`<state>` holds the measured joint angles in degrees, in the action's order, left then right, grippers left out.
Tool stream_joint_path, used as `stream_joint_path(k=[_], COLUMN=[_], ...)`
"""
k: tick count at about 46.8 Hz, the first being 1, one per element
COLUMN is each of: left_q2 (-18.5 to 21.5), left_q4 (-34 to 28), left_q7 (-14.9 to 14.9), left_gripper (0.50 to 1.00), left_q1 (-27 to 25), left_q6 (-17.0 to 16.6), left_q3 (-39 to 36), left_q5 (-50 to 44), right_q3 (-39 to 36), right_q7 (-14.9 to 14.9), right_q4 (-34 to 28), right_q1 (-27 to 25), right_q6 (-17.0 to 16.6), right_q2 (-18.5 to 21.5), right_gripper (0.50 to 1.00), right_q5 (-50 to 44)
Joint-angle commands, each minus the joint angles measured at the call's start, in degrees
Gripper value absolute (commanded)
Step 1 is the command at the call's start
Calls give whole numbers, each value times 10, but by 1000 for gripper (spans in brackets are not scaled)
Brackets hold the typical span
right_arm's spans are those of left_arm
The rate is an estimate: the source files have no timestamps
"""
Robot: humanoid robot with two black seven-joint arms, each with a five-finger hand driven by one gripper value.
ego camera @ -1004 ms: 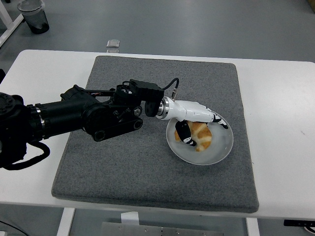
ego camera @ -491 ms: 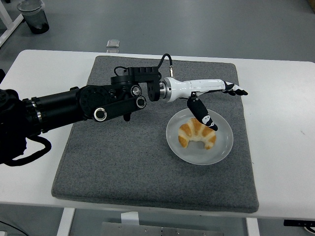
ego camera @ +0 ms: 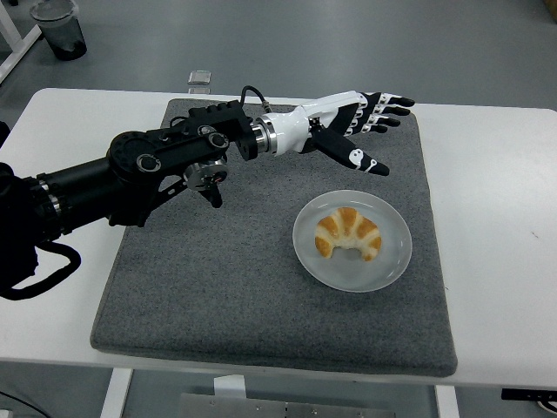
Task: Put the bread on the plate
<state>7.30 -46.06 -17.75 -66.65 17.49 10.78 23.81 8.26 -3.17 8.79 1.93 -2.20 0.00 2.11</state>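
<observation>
Resting on the plate (ego camera: 352,272) in the centre-right of the frame, the bread (ego camera: 348,235) is a golden croissant-shaped piece lying with its curved back toward the top of the picture and its two ends pointing down. The plate is round and pale, and it sits on a grey mat (ego camera: 252,296) that covers most of the white tabletop (ego camera: 505,261).

Above the plate, toward the upper middle of the frame, the left hand (ego camera: 352,126) hangs in the air, well apart from the bread and touching nothing. Its white-and-black fingers (ego camera: 387,109) are stretched out wide and nearly straight, pointing toward the upper right, while the thumb angles down toward the right. The hand holds nothing. Its black arm (ego camera: 130,174) comes in from the left edge of the frame and crosses the left part of the mat.

At the upper left corner of the picture a dark waste bin (ego camera: 59,28) stands on the floor beyond the tabletop. A small clear object (ego camera: 200,78) lies just past the tabletop's far edge; what it is cannot be told.
</observation>
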Motion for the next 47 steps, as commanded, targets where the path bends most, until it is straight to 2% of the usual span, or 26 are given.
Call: stream_joint_path(k=[1, 13, 21, 36, 44, 47], left_q2=[0, -1, 0, 18, 37, 40], left_q4=[25, 94, 116, 118, 120, 121], left_q7=[1, 7, 8, 33, 34, 39], left_gripper=[992, 992, 994, 994, 994, 994], left_q1=[3, 39, 77, 166, 187, 188], left_q6=[19, 61, 82, 77, 73, 60], left_q3=[5, 15, 63, 224, 281, 289], left_q5=[-53, -207, -267, -329, -336, -343], right_q3=[0, 0, 0, 0, 0, 0], right_q7=[0, 0, 0, 0, 0, 0], right_q4=[0, 0, 0, 0, 1, 1], right_q1=[0, 0, 0, 0, 0, 0], right_q6=[0, 0, 0, 0, -1, -1], right_q2=[0, 0, 0, 0, 0, 0], right_gripper=[930, 932, 930, 932, 930, 930], right_q5=[0, 0, 0, 0, 0, 0])
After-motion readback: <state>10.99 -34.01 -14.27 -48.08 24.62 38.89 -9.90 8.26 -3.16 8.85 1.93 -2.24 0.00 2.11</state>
